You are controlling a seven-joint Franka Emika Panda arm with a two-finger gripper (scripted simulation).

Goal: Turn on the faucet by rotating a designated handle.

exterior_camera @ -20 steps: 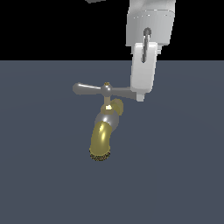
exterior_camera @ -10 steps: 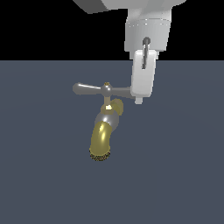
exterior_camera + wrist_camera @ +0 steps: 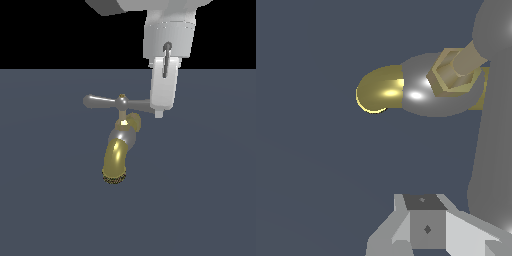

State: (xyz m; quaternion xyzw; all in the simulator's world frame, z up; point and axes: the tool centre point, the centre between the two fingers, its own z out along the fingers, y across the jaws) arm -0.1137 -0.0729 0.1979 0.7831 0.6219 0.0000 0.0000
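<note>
Silver crossbar handle [image 3: 116,102] tops the brass-spouted faucet [image 3: 119,150], frame centre. Gripper [image 3: 159,113] overlaps the handle's 3 o'clock arm end; can't tell jaw gap or contact.

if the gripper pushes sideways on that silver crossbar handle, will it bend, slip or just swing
The handle looks like rigid metal, so it probably won't flex. It joins a hub above the faucet, so a push near the arm's end by the gripper likely swings it. Its glossy, tapered, rounded arms may let a finger slide off.
</note>
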